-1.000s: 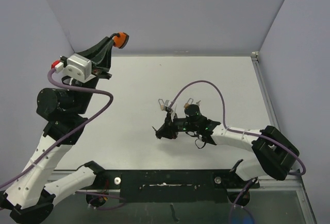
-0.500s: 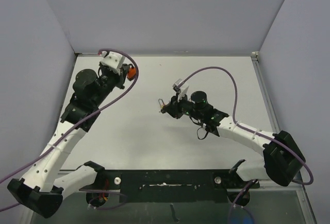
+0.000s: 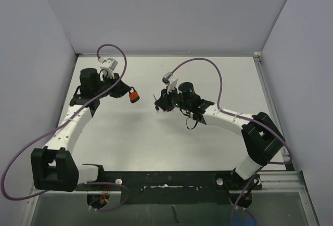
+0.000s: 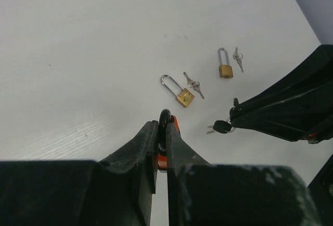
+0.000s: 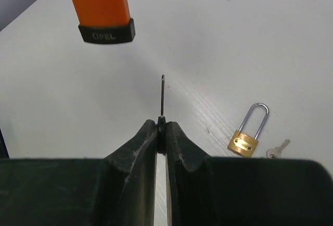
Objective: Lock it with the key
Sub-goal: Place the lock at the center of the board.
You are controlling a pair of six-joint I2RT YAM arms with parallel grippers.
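Tabletop; OPEL on padlock, right-wrist only

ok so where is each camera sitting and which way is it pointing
top external: above and behind, looking down on the table; left arm and right arm show
left wrist: faces out past left jaws shut on the orange padlock, toward two brass padlocks
right wrist: faces past right jaws shut on the key, toward that padlock
shared: all three show the orange padlock

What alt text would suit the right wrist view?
The right gripper pinches a key, its blade pointing ahead, right of an orange padlock held above the white table. A brass padlock lies at right, a small key beside it.
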